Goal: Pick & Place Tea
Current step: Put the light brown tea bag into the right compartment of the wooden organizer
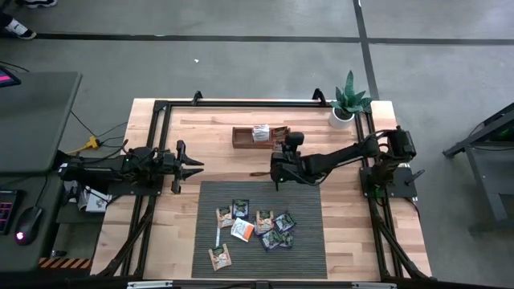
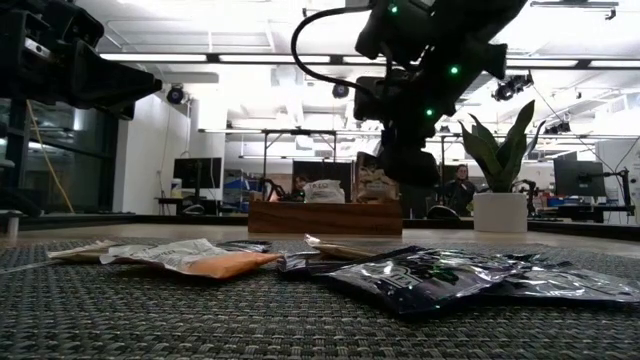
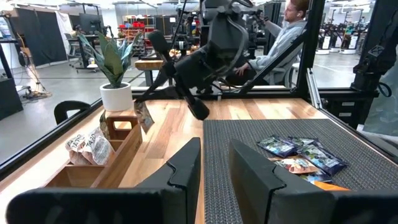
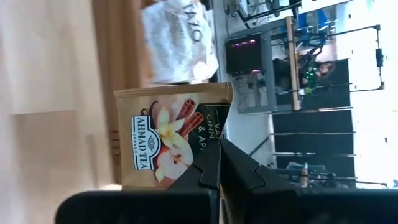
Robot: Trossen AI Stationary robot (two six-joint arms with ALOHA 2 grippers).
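Label reads "AHMAD TEA LONDON" on tan sachet, pinched at its edge between closed right gripper fingers, above wooden tray. Other sachets on mat. Left gripper part-open, empty.

Tan tea sachet pinched in right gripper (jaws closed)

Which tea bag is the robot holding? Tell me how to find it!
Find the wooden tray near the potted plant. Just beside it hangs the right end effector, shut on a tan tea sachet. Unlike the sachets on the dark mat, it's held up, picturing a flower and cinnamon sticks.
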